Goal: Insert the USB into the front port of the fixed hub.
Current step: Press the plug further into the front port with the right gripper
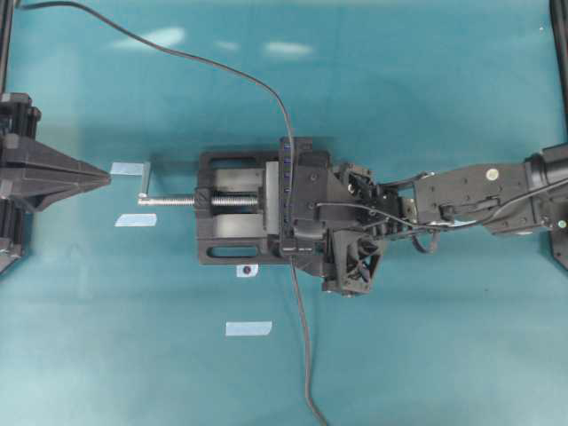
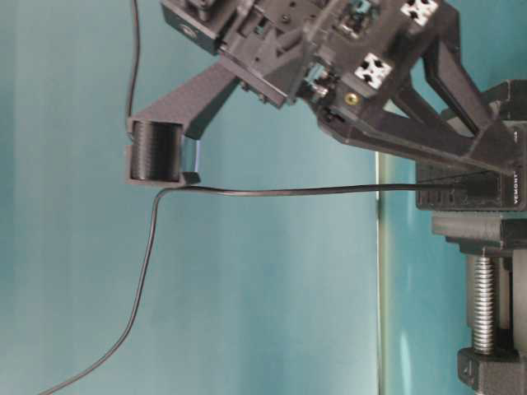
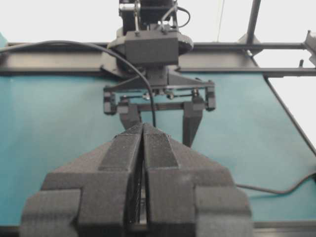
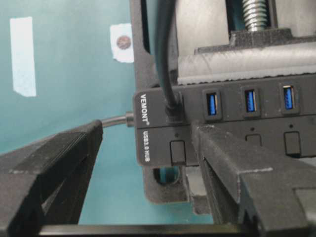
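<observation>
1. The right gripper (image 4: pixel 148 163) has its fingers spread wide and holds nothing; one finger (image 4: pixel 54 163) lies out past the end of the hub (image 4: pixel 153 143), the other (image 4: pixel 237 173) over its row of buttons.
2. The USB plug (image 4: pixel 174 111) sits in the hub's endmost port, just beside the printed brand name, clear of both fingers; its cable (image 4: pixel 165 49) runs away over the vise (image 1: pixel 232 209).
3. The hub is clamped in the vise at the middle of the table (image 1: pixel 444 355).
4. The left gripper (image 3: pixel 143 168) has its fingers pressed together on nothing, well apart from the vise.
</observation>
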Available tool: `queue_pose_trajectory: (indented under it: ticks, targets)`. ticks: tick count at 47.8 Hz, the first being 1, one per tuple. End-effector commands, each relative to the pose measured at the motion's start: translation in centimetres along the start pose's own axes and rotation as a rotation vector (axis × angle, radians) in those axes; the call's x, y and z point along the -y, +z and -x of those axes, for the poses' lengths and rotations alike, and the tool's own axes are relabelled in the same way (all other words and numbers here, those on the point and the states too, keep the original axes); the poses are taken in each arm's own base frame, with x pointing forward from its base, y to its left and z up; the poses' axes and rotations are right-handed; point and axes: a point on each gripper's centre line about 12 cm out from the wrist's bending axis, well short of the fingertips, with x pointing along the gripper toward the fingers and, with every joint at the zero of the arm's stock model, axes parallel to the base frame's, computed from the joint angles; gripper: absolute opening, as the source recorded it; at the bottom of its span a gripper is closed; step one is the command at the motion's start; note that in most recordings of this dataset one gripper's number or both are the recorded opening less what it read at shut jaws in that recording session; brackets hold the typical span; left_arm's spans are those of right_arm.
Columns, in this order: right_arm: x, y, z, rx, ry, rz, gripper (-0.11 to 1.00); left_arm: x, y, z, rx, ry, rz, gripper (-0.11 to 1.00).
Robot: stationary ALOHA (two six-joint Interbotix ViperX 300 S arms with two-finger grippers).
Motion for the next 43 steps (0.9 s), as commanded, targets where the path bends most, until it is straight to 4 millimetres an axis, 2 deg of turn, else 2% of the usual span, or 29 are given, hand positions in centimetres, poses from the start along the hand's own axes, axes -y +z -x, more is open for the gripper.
queue_pose_trajectory:
  ticks: [1,12,31,37,43]
  targets:
    - [0.0,1.5,1.4,0.057,0.005,-0.015,0.74,0.0,0.6,-0.1,0.018,0.000,0.002,0.00]
    - [0.3,2.5,2.2,0.095,0.002,-0.007,0.74,0.0,0.6,-0.1,0.020,0.000,0.002,0.00]
    - [0.9,3.3,2.5,0.158,-0.001,-0.019,0.71,0.0,0.8,-0.2,0.025,0.000,0.002,0.00]
    - [1.2,3.4,2.4,0.174,-0.003,-0.024,0.67,0.0,0.7,-0.1,0.023,0.000,0.002,0.00]
    - [1.2,3.4,2.4,0.172,-0.004,-0.028,0.56,0.0,0.7,-0.1,0.021,0.000,0.002,0.00]
